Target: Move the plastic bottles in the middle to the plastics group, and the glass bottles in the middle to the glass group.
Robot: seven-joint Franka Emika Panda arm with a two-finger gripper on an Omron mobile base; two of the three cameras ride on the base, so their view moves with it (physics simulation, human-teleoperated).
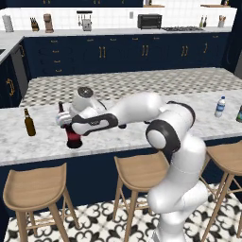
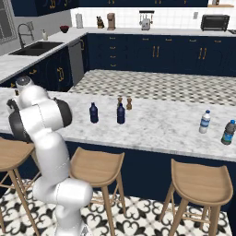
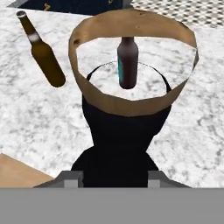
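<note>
The tool point(image 1: 71, 124) is clamping the squat round black glass bottle with red band point(image 1: 73, 137), near the table's point(image 1: 118, 137) left end; it should be keeping it upright. It should be setting it down beside the slim amber-brown bottle point(image 1: 30, 123), not touching.

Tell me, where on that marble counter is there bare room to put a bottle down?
The widest bare stretch of counter lies between the two dark blue bottles and the clear water bottle. It is crowded at the far left end, where the gripper, shut on the round black bottle, sits close to the brown bottle.
</note>
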